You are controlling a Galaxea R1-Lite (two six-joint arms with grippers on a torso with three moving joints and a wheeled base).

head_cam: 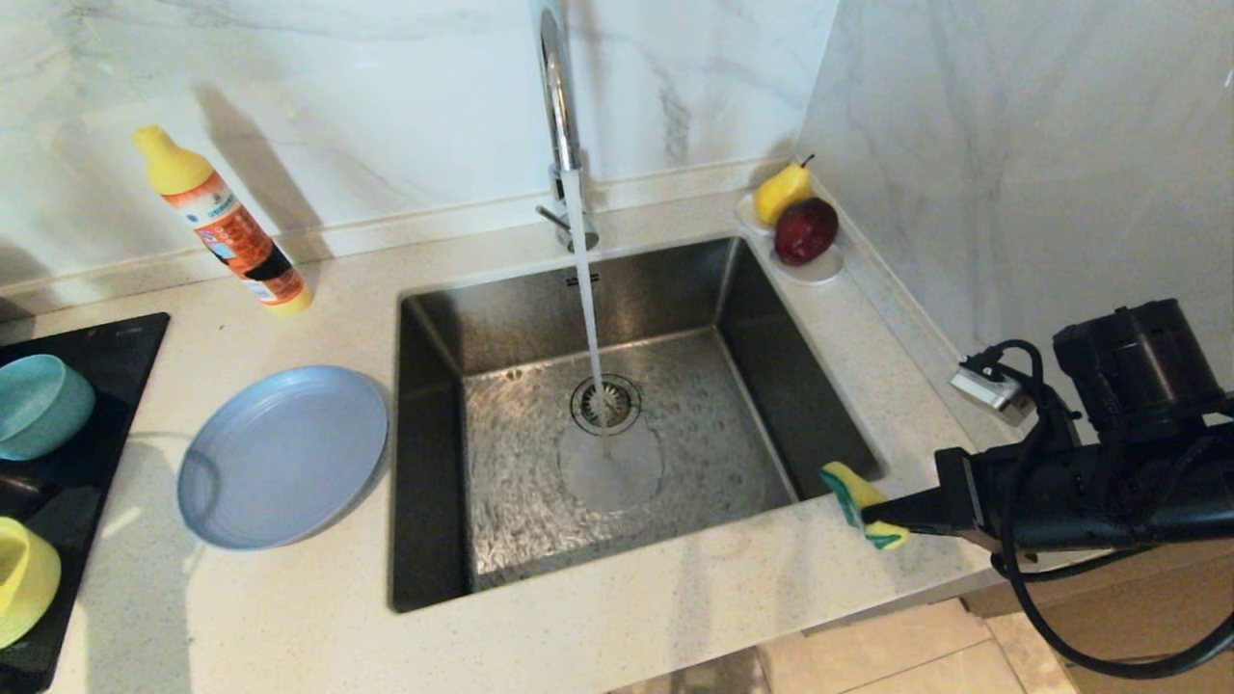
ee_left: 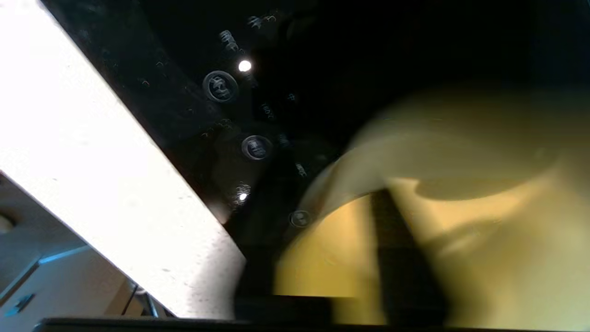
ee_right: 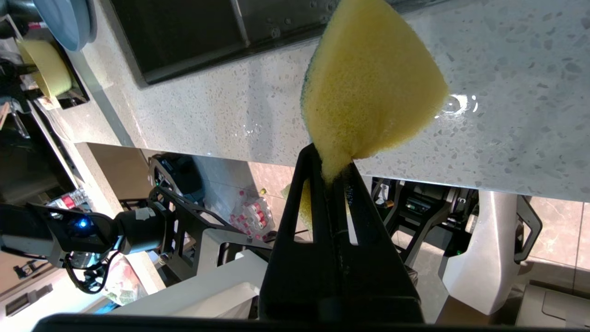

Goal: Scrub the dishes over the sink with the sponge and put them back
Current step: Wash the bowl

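My right gripper [head_cam: 872, 516] hovers over the counter at the sink's [head_cam: 434, 308] front right corner, shut on the yellow and green sponge [head_cam: 858, 501]; its closed tips [ee_right: 329, 161] pinch the sponge [ee_right: 368, 83] near its middle. The grey-blue plate [head_cam: 284, 458] lies on the counter left of the sink. On the black cooktop sit the teal bowl [head_cam: 39, 405] and, tilted at the far left edge, the yellow-green bowl [head_cam: 24, 578]. In the left wrist view my left gripper [ee_left: 375, 203] is on the yellow-green bowl [ee_left: 484, 230], one dark finger [ee_left: 401, 258] across its wall; the other is hidden.
Water runs from the chrome tap [head_cam: 559, 106] onto the drain [head_cam: 605, 403]. An orange detergent bottle [head_cam: 231, 231] leans by the back wall. A small white dish [head_cam: 815, 270] with a pear and a red fruit sits at the sink's back right corner.
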